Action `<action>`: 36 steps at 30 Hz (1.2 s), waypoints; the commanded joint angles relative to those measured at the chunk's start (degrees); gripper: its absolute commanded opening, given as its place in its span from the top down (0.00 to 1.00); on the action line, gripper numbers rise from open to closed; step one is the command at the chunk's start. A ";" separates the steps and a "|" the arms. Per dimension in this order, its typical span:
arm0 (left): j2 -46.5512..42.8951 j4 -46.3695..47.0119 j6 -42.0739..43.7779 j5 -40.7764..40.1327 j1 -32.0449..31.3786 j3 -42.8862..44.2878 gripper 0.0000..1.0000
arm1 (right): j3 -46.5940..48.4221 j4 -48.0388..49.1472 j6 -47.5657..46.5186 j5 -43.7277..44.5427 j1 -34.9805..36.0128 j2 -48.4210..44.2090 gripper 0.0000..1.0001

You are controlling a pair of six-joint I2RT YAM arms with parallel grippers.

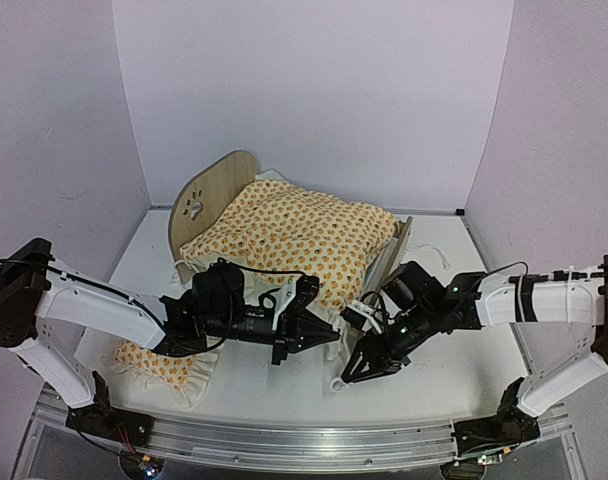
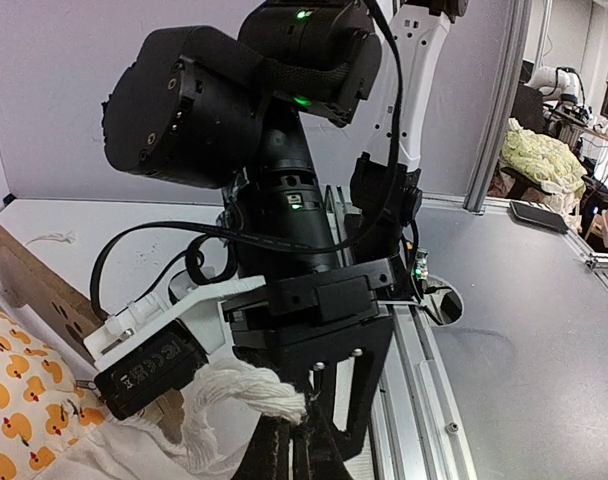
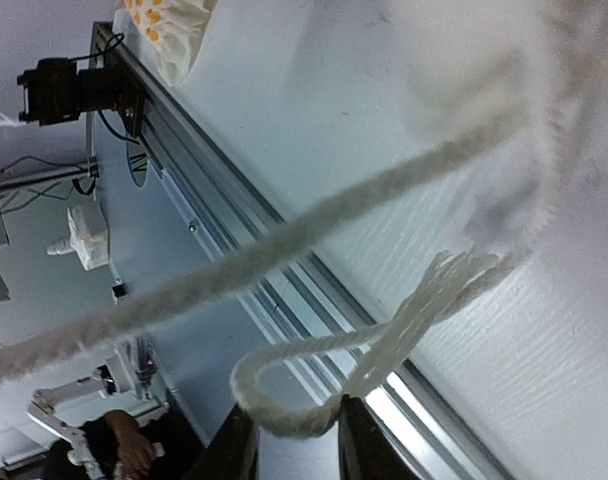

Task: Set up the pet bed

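Left claw (image 1: 331, 338): pressed together and pointing right along the near side of the bed. A frayed white cord end (image 2: 252, 388) sits right at its tips, though I can't tell whether it is pinched.
Right claw (image 1: 349, 376): tips a little apart, angled down and to the left, just right of the left claw. A loop of white cord (image 3: 429, 295) lies across the gap; I can't tell whether it is gripped.
Blanket (image 1: 294, 235): orange-patterned and ruffled, spread over the bed, with its near edge by both claws.
Pet bed (image 1: 224, 215): mid-table, just beyond the claws. Its rounded headboard (image 1: 209, 188) with a paw cutout is at the far left, and its footboard (image 1: 394, 255) is on the right, close to the right arm's wrist.
Pillow (image 1: 169, 368): matching pattern, near left, lying on the table under the left arm.
Table (image 1: 449, 385): white, with a metal rail (image 1: 284, 452) along the near edge.
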 commanded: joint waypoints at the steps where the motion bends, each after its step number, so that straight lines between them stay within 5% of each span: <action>1: -1.15 2.34 -0.25 -0.15 0.23 0.61 1.00 | 3.42 1.94 -0.15 8.79 2.23 -3.15 0.52; 3: -0.85 2.34 -0.38 -0.01 0.25 0.68 1.00 | 3.96 -3.68 -3.15 15.62 1.35 -7.90 0.37; 7: -0.10 2.28 -0.32 0.58 0.27 1.15 1.00 | 7.31 -11.21 -12.89 20.39 1.02 -10.93 0.32; 14: 1.32 2.24 -1.78 1.53 0.23 2.24 1.00 | 3.31 6.57 -18.46 14.49 1.86 -16.27 0.28; 32: 0.29 2.07 -4.82 2.79 0.23 3.31 1.00 | -3.57 25.21 -27.86 7.85 3.03 -9.39 0.42; 34: 0.30 2.01 -5.04 2.90 0.26 3.27 1.00 | -3.45 26.70 -27.33 7.73 3.10 -8.70 0.50; 36: -0.26 2.00 -4.83 2.53 0.29 2.90 1.00 | -4.63 28.58 -25.98 7.85 3.14 -9.21 0.69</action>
